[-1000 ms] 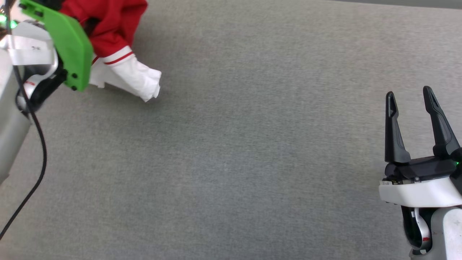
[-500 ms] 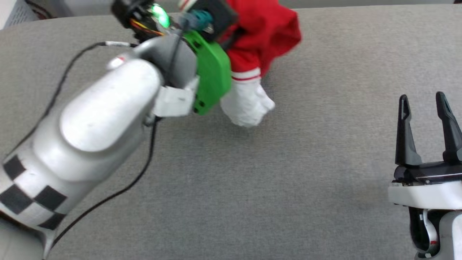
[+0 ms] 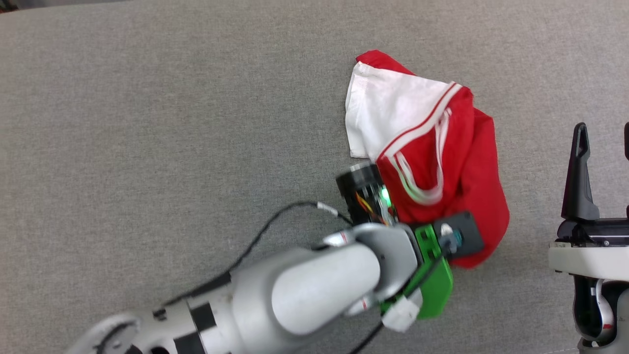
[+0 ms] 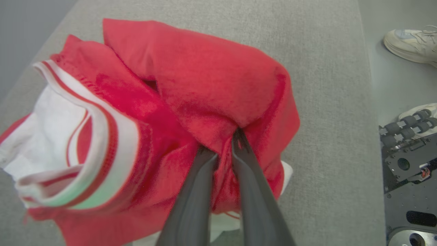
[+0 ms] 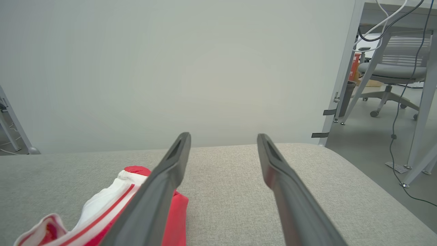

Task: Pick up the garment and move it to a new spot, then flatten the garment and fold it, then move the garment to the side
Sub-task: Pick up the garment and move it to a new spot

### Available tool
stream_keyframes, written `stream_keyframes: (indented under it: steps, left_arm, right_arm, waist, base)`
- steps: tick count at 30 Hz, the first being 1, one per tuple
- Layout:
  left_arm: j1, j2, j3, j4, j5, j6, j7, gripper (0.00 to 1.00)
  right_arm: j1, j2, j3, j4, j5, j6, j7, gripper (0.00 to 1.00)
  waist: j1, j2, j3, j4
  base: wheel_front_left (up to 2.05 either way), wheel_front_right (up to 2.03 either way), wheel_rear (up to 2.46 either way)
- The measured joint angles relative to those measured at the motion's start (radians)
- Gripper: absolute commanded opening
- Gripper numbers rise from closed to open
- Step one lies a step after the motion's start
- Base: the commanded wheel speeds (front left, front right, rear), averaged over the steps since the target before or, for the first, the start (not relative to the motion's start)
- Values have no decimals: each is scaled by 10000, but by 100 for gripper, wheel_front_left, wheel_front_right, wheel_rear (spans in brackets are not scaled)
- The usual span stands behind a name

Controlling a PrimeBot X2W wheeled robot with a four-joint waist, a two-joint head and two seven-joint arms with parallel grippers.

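Left end effector (image 4: 225, 145) pinched the crumpled red-and-white jersey shirt (image 4: 211, 78), judged soft, limp, light; best taken at shoulders. Right end effector (image 5: 222, 138) stood spread.

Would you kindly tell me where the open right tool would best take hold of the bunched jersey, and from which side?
Probably the white sleeve, by its free hem, coming down on the far side. It lies spread on the grey surface, clear of the left tool, which pinches the red body of the garment; the right flank is a rounded fold without an edge.
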Motion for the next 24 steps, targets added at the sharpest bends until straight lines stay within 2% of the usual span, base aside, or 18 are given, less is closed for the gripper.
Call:
stream_keyframes:
  steps: [2, 6, 9, 10, 11, 12, 15, 18, 21, 24]
  left_arm:
    - [805, -199, -31, -117, 435, 0, 449, 0]
    - [1618, -270, -56, -240, 550, 0, 763, 0]
    - [1656, -293, -44, -121, 504, 0, 408, 0]
    - [1631, -309, -46, 23, 476, 0, 102, 10]
    - [1600, -320, -52, 146, 443, 0, -244, 85]
    - [1518, -347, -71, 328, 345, 0, -851, 100]
    - [982, -460, -13, 823, 92, 2, -2491, 100]
    - [614, -585, 543, 1149, 86, 115, -3864, 100]
    - [557, -637, 1009, 1254, 88, 585, -4807, 100]
    - [560, -543, 1526, 1289, 230, 1323, -5304, 100]
  right_arm:
    - [-58, 0, 15, 10, 6, 0, 0, 100]
    - [-198, 2, 46, 23, 15, 0, 0, 100]
    - [-212, 4, 56, 65, 12, 0, 0, 100]
    - [-212, 2, 33, 79, 2, 0, 0, 100]
    - [-211, 4, 6, 94, -15, 0, 0, 100]
    - [-209, 2, -13, 117, -36, 0, 0, 100]
    - [-170, 4, -31, 173, -94, 0, 0, 100]
    - [-32, 2, -96, 188, -138, 0, 0, 100]
    - [158, 4, -96, 196, -167, 0, 0, 100]
    - [325, 6, -88, 198, -236, 0, 0, 100]
  waist:
    - [0, 0, 138, -55]
    - [0, 0, 380, -142]
    - [0, 0, 454, -128]
    - [0, 0, 447, -103]
    - [0, 0, 431, -79]
    - [0, 0, 394, -48]
    - [0, 0, 194, 46]
    - [0, 0, -109, 183]
    - [0, 0, -446, 340]
    - [0, 0, -805, 523]
  base:
    - [0, 0, 0]
    - [0, 0, 0]
    - [0, 0, 0]
    - [0, 0, 0]
    - [0, 0, 0]
    - [0, 0, 0]
    - [0, 0, 0]
    - [0, 0, 0]
    - [0, 0, 0]
    - [0, 0, 0]
